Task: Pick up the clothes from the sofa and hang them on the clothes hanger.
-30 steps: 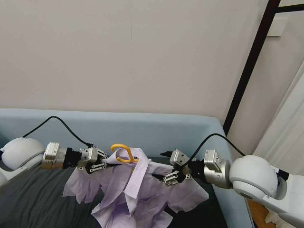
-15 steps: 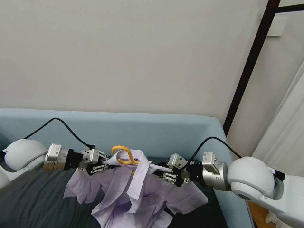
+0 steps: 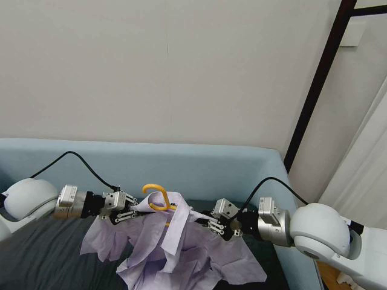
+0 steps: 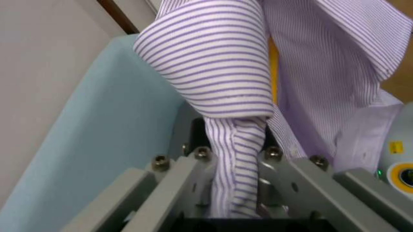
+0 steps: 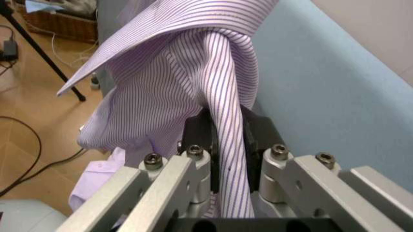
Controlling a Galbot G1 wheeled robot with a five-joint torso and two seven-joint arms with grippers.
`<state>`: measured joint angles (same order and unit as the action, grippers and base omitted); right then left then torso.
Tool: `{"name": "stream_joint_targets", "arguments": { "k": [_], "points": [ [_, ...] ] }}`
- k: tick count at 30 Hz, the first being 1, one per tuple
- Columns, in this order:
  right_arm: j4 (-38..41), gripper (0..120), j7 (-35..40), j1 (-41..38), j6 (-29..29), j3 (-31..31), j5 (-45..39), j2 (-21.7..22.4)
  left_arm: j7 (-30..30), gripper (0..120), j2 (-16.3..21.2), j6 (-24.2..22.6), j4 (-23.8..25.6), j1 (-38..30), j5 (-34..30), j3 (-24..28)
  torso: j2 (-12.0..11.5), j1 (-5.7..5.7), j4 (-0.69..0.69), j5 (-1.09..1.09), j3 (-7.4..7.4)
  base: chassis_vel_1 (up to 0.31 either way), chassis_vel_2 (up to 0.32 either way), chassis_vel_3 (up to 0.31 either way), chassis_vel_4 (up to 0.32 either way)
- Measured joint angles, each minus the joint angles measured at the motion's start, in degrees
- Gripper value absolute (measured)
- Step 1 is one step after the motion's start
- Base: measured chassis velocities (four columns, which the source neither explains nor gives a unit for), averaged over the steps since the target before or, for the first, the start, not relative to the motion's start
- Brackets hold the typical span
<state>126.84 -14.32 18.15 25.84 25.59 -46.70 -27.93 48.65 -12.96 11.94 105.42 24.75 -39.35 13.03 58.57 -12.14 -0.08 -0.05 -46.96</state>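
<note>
Where the shirt is: the striped purple shirt (image 3: 175,241) is strung between the two arms above the sofa (image 3: 242,169), with its lower folds sagging toward the dark seat.
Hanger: a yellow hanger (image 3: 156,194) sits inside the collar with its hook poking up. Its arms are hidden under the cloth.
Left gripper: the left gripper (image 3: 136,207) is at the shirt's left shoulder. In the left wrist view its jaws are pinched tight on a rolled band of fabric (image 4: 235,188).
Right gripper: the right gripper (image 3: 204,222) is at the opposite shoulder. Its jaws are closed just as narrowly on a twisted strip of cloth (image 5: 229,159).
Rack: a black pole (image 3: 314,90) rises beyond the sofa's right end, and it may be the rack's upright. A dark rail runs right from near its top.
Risk, slip: each grip looks to be on cloth alone, so a tug or an uneven lift could pull a strip free and drop that side.
Risk, hanger: with nothing clamping the hanger itself, it could tilt or slide out of the collar if the arms spread or lose level.
Risk, drag: the hanging hem could catch on the seat or the sofa back as it is carried.
Count: one shirt, one hanger, one sofa, one pole, two grippers, both holding the shirt.
</note>
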Motion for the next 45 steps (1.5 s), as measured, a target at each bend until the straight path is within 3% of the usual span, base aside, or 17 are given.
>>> {"name": "stream_joint_targets", "arguments": {
  "k": [4,11,16,25,30,36,40,44,45],
  "points": [
    [-0.11,8,0.19,2.45,-0.94,-2.35,-0.08,0.02,-2.21,27,0.53,1.23,0.73,-0.37,0.03,-0.17,0.0,0.0,-0.01,0.0,0.0,0.0,0.0,0.0,0.0],
    [-0.56,8,0.83,4.41,-1.67,-4.46,-1.01,0.13,-3.06,47,1.79,1.82,1.71,0.07,-0.15,-1.61,0.0,0.0,0.0,0.01,0.0,0.0,0.0,0.0,0.0],
    [-1.4,7,2.66,6.28,-3.57,-6.63,-2.2,0.35,-4.77,70,2.9,3.33,1.86,1.16,-0.55,-4.07,0.0,0.0,0.0,0.01,0.0,0.0,0.0,0.0,0.0],
    [-1.68,7,5.19,7.89,-3.6,-9.92,-5.31,0.24,-6.35,98,5.12,3.65,4.83,2.48,-2.87,-7.57,0.0,0.0,-0.01,0.0,0.0,0.0,0.0,0.0,0.0],
    [-1.19,7,6.42,9.36,-3.15,-12.49,-7.21,1.76,-6.47,100,6.21,4.58,6.21,5.72,-3.49,-11.32,0.0,0.0,0.02,0.01,0.0,0.0,0.0,0.0,0.0],
    [-0.46,7,9.23,10.79,-1.26,-18.75,-12.21,6.11,-9.15,100,3.1,6.39,5.74,7.43,-3.21,-12.81,0.0,0.0,-0.04,-0.02,0.0,0.0,0.0,0.0,0.0],
    [-1.46,7,10.55,9.45,0.24,-21.2,-15.38,7.27,-12.81,100,1.62,7.33,6.01,10.18,-3.89,-15.68,0.0,0.0,-0.02,0.02,0.0,0.0,0.0,0.0,0.0],
    [-3.71,7,11.54,7.75,1.4,-23.43,-18.78,8.63,-24.1,100,-0.16,7.46,7.51,12.15,-6.57,-18.63,0.0,0.0,0.01,0.02,0.0,0.0,0.0,0.0,0.0],
    [-3.71,7,11.54,7.75,1.4,-23.43,-18.78,8.63,-24.1,100,-0.16,7.46,7.51,12.15,-6.57,-18.63,0.0,0.0,0.01,0.02,0.0,0.0,0.0,0.0,0.0]
  ]
}}
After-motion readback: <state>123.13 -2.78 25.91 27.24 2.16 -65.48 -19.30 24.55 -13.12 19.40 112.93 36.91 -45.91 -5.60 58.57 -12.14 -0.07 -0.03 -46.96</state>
